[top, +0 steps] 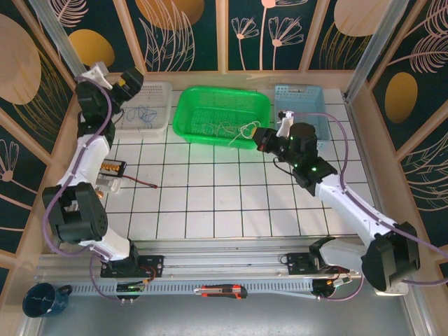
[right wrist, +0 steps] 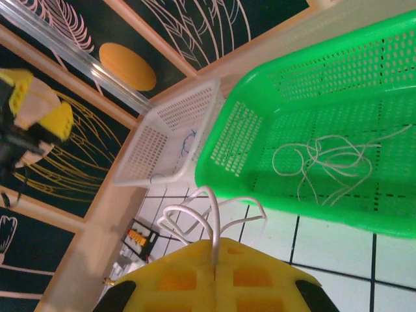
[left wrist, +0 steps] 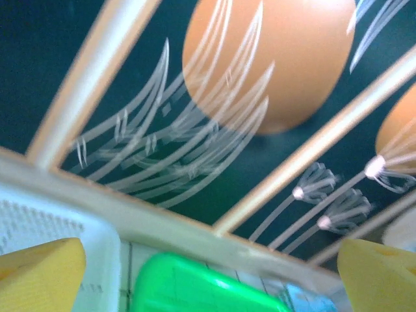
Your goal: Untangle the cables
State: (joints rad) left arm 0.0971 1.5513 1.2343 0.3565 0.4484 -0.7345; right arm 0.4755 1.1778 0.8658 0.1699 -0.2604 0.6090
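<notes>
Left gripper (top: pixel 130 79): raised above the far-left corner of the bench (top: pixel 231 210), over the white basket (top: pixel 159 94). In the left wrist view its yellow fingers (left wrist: pixel 40 273) sit at opposite edges of the frame, so the jaws are wide, with nothing between them.

Right gripper (right wrist: pixel 213 255): jaws closed on a thin white cable (right wrist: pixel 209 211). The cable rises from the pinch and splays into a few small loops just above the jaws. In the top view this gripper sits at the near-right corner of the green basket (top: pixel 183 119), with the held cable at that rim.

Remaining cables:
- Loose tangle of pale cables (right wrist: pixel 328 159) lying flat on the floor of the green basket. Cannot tell whether the held cable joins it.
- Blue cable (top: pixel 143 112) curled inside the white basket, apart from the others.

Layout: white, green and light blue basket (top: pixel 302 98) in a row along the far edge, left to right.

Other items: dark lead (top: pixel 136 182) with a red tip on the tiles, left side. Box cutter (top: pixel 220 291) on the front rail. Dark blue mug (top: pixel 42 299) at the near-left corner.
</notes>
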